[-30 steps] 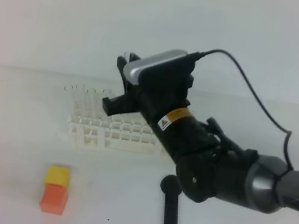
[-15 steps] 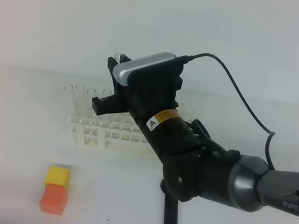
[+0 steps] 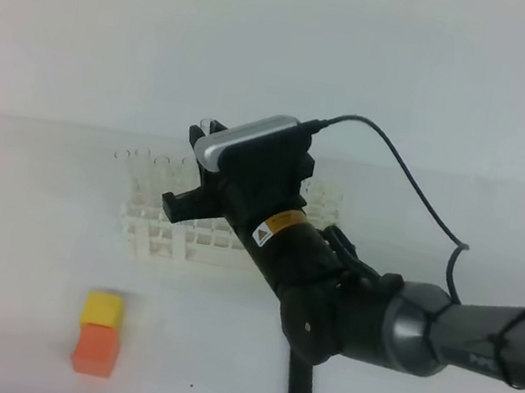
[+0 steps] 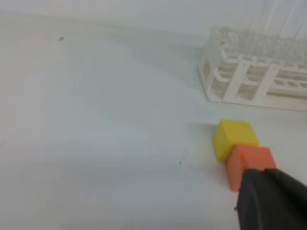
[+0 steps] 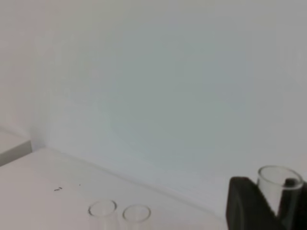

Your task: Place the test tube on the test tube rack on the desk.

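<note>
The right gripper is seen in the centre of the high view, over the rack. It is closed only partly, around the tube, which stands upright between the jaws at the lower right of the right wrist view.

A miss is possible: the holes are small and partly hidden by the arm, so the tube's bottom could be set on a wall of the grid, and the glass could slip or crack. The tubes already standing in the rack could also be knocked.

The tube is clear, thin, with a round open rim. The left gripper is shut, and nothing is held by it.
</note>
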Tool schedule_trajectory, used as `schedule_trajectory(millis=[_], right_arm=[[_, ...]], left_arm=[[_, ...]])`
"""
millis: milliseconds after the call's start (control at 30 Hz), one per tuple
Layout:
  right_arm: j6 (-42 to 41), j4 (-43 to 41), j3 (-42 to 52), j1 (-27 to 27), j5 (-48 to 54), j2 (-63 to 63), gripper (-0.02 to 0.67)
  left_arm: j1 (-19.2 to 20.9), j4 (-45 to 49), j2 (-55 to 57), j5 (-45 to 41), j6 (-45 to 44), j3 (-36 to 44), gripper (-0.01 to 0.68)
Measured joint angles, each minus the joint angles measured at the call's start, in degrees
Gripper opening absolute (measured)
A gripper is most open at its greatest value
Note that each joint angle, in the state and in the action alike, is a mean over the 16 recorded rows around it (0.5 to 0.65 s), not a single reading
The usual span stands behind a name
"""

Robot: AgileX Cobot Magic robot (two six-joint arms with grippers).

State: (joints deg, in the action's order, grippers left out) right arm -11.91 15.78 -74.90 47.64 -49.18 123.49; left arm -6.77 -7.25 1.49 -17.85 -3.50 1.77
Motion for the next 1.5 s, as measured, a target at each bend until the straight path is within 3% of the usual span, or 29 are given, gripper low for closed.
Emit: schedule_trajectory(millis=[500, 1067, 1500], right_arm=[[0.23, 1.90, -0.11, 0.10, -2.21, 4.00, 0.123], [-0.04, 3.52, -0.47, 0.23, -3.11, 5.89, 0.133], [-0.11, 4.90, -0.44, 0.39, -1.83, 6.01, 0.213]], left_arm=[[0.31, 0.58, -3.21, -2.75, 2.50, 0.12, -0.001], [-5.46, 1.25, -3.27, -2.59, 1.04, 0.12, -0.001], [-5.68, 1.19, -3.07, -1.60, 1.37, 0.12, -0.001]])
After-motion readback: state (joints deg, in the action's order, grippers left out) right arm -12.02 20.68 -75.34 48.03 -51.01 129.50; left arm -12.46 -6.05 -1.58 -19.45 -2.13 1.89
